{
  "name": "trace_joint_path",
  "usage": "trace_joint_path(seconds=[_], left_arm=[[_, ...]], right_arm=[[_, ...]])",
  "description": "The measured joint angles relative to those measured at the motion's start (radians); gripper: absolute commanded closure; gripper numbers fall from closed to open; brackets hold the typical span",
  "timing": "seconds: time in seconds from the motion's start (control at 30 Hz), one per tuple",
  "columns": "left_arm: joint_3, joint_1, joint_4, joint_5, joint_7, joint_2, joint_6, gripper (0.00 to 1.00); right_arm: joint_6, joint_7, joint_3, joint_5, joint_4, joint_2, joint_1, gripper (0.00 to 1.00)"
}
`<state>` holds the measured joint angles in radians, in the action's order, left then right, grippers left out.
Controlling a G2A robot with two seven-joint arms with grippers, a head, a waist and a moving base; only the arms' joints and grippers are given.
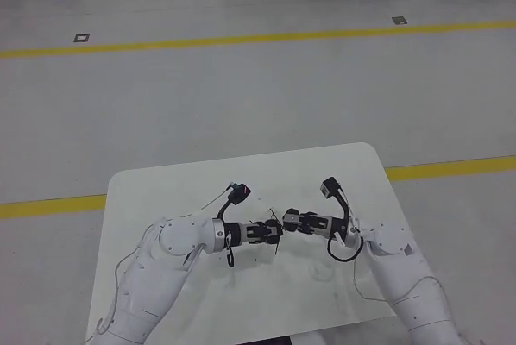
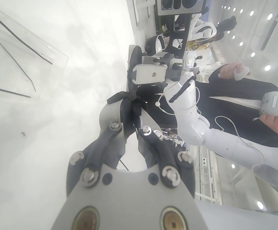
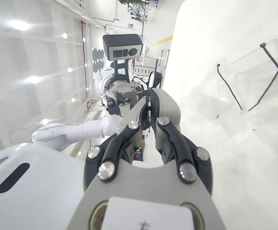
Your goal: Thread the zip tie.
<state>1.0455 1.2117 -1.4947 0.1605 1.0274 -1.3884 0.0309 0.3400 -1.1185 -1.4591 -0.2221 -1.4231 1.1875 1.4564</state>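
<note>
White and rounded at its corners, the bench (image 1: 146,194) stands on a pale grey floor (image 1: 241,112), and both arms meet low over its middle, wrist to wrist. Out at their ends the left jaws and right jaws face each other, tips almost touching. The right jaws are pressed together on the zip tie (image 3: 149,107), a thin black ribbed strip standing crosswise between the pads. The left jaws are squeezed just as tight, and as far as I can make out they pinch the same tie, with a black strand trailing out beneath them. On the bench sits a clear tray (image 2: 48,60) with spare ties (image 2: 19,37) lying loose in it, just below the jaws. Beyond, yellow lines (image 1: 241,39) cross the floor, and white shelving (image 3: 33,56) lines the room.
</note>
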Motion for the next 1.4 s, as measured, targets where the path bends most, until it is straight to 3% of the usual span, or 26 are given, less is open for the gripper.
trace_joint_path(seconds=[0.47,0.73,1.07,1.17,1.23,1.33,1.4], left_arm=[[-0.004,0.022,-0.010,-0.075,-0.109,0.019,0.054,0.00],[0.015,0.055,-0.016,-0.125,-0.260,0.026,0.090,0.00],[0.014,0.059,-0.014,-0.132,-0.263,0.025,0.094,0.00],[0.002,0.074,0.015,-0.198,-0.324,0.020,0.152,0.00],[-0.013,0.081,0.041,-0.252,-0.375,0.014,0.214,0.00],[-0.037,0.076,0.082,-0.297,-0.435,0.006,0.291,0.00],[-0.051,0.067,0.099,-0.319,-0.471,0.000,0.312,0.00]], right_arm=[[0.000,0.131,-0.030,-0.044,0.012,0.020,0.030,1.00],[0.000,0.226,-0.038,-0.126,0.019,0.039,0.038,1.00],[0.000,0.242,-0.039,-0.128,0.019,0.042,0.035,1.00],[0.000,0.296,-0.026,-0.144,0.013,0.047,0.045,1.00],[0.000,0.341,-0.021,-0.163,0.002,0.053,0.053,1.00],[0.000,0.392,-0.018,-0.175,-0.020,0.064,0.069,1.00],[0.000,0.414,-0.017,-0.187,-0.037,0.074,0.079,1.00]])
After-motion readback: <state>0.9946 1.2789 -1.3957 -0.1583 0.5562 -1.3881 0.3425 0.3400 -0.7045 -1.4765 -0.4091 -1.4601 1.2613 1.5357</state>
